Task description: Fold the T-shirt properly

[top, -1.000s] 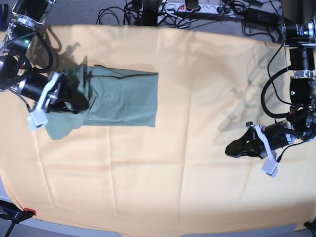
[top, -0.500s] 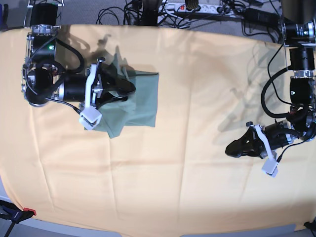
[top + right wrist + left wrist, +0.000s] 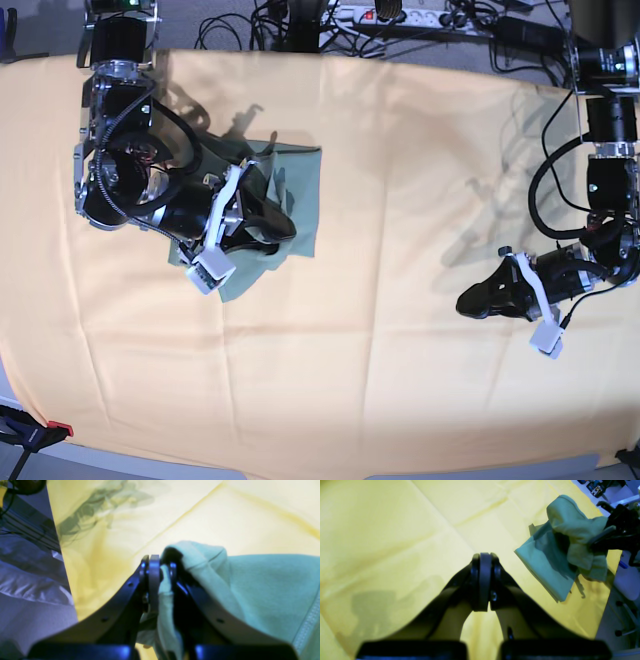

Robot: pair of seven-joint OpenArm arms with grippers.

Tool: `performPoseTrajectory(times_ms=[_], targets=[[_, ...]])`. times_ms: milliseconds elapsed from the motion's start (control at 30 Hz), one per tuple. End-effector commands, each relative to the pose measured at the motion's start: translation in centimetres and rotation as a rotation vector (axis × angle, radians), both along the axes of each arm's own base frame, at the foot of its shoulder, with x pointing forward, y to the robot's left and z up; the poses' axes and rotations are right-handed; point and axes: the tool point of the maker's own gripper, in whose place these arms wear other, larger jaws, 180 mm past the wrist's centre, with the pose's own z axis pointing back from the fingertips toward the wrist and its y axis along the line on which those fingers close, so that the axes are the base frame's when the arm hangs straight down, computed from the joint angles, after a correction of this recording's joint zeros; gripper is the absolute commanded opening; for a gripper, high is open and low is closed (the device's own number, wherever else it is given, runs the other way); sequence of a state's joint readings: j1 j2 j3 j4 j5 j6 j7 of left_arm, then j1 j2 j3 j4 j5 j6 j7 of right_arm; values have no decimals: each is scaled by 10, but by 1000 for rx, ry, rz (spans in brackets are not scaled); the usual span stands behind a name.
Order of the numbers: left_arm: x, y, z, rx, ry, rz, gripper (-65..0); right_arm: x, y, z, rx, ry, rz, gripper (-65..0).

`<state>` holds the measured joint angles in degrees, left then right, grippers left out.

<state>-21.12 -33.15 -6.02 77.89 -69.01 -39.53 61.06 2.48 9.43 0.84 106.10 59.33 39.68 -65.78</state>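
The sage-green T-shirt (image 3: 303, 190) lies at the back left of the yellow-orange cloth (image 3: 380, 350), partly doubled over on itself. My right gripper (image 3: 287, 226) hovers over it, shut on a bunched end of the T-shirt (image 3: 262, 585); in the right wrist view, fabric is pinched between the jaws of the right gripper (image 3: 161, 560). The arm hides much of the shirt in the base view. My left gripper (image 3: 466, 300) hangs far right over bare cloth, shut and holding nothing. In the left wrist view the left gripper (image 3: 483, 556) points toward bare cloth.
A power strip and tangled cables (image 3: 400, 15) lie beyond the cloth's back edge. A red clamp (image 3: 57, 430) grips the front left corner. The cloth's left edge (image 3: 60, 555) drops off well away from the right gripper.
My right arm has swung from the far left toward the middle, carrying the T-shirt's end over the rest of the shirt. The left arm has stayed still.
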Motion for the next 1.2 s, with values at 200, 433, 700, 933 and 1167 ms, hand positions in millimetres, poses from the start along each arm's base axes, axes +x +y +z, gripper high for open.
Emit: performPoseTrajectory(times_ms=[200,433,700,933,1167], targets=[[7,1,23,-29,-65,0,-650,-5,29,8,13,-39,63,-650],[7,1,23,-32,-65,-1,-650,-22,56,-2,-40,-34,169,-403],[7,1,23,-31,-65,-1,-650,-33,71,60,84,-157,278,-183],[7,4,19,1,-61,6,-650,-4,20,54,-90,-217,99,-188],[7,3,20,-7,-63,5,-650,-13,12,24,-145,-150,78,-273]])
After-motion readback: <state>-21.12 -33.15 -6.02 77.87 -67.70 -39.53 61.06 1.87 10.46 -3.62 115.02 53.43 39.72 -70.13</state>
